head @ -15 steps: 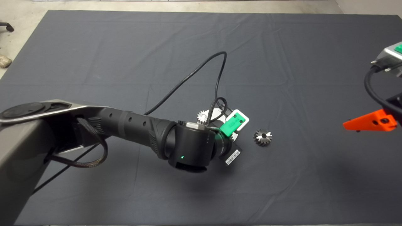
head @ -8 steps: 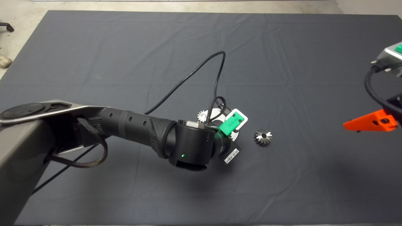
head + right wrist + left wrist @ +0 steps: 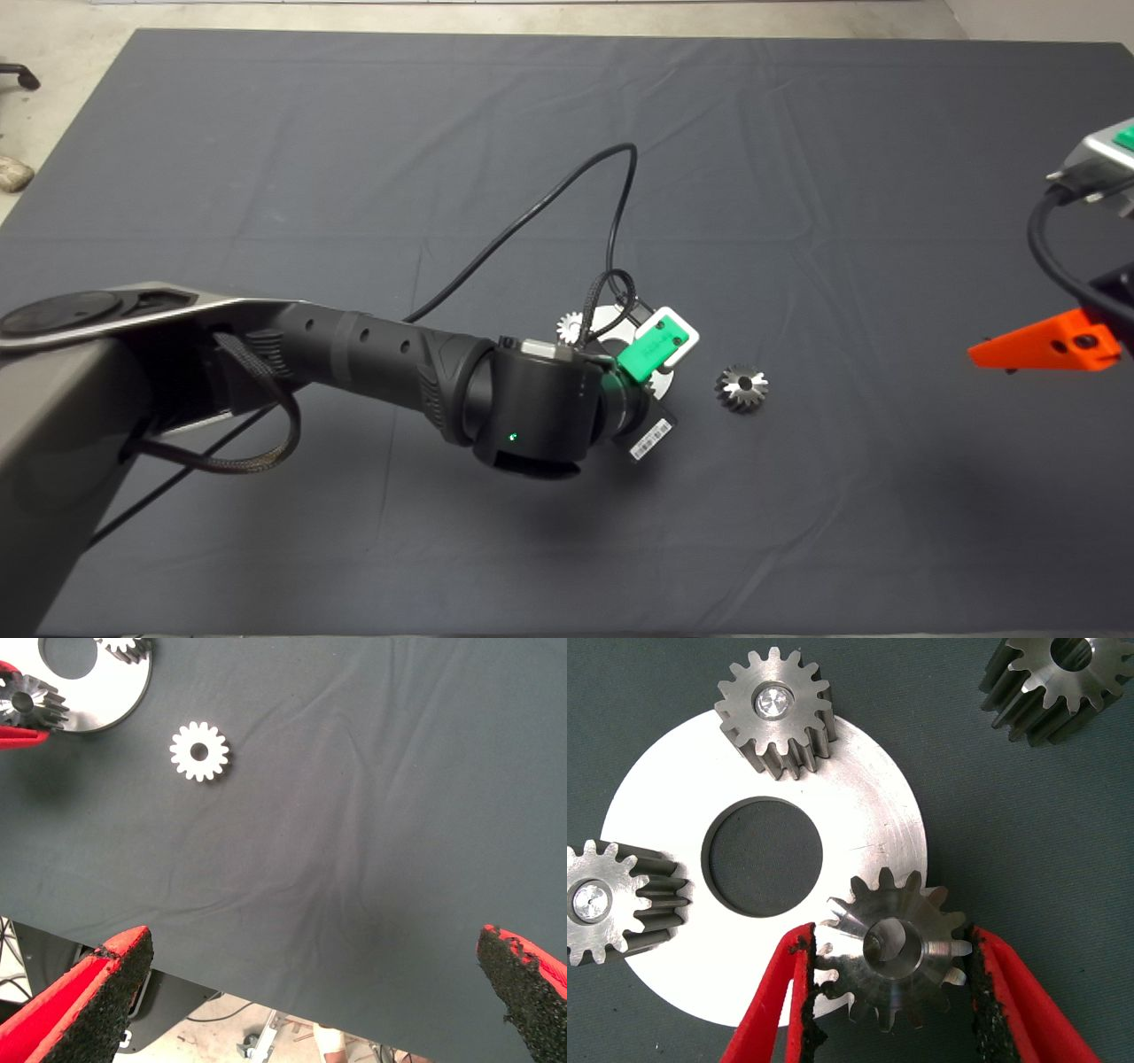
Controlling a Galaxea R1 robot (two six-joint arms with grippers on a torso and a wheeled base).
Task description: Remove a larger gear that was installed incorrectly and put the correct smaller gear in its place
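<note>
The larger gear (image 3: 890, 957), dark steel with slanted teeth, sits at the rim of a round silver plate (image 3: 868, 815). My left gripper (image 3: 890, 935) is shut on it, one pad against its teeth on each side. It also shows in the right wrist view (image 3: 31, 702). Two small spur gears (image 3: 775, 709) (image 3: 602, 904) stand on pins on the plate. The smaller gear (image 3: 742, 387), bright with a round bore, lies loose on the mat just right of the plate (image 3: 611, 321); both wrist views show this gear (image 3: 1059, 678) (image 3: 199, 750). My right gripper (image 3: 314, 979) hangs wide open at the mat's right edge.
A black cable (image 3: 549, 204) loops over the mat behind the plate, running to the left wrist. The left arm (image 3: 372, 363) covers the mat's left middle. The mat's edge and the floor (image 3: 266, 1028) show past the right gripper.
The left wrist has shifted very slightly to the left over the plate. The loose gear and the right arm have not moved.
</note>
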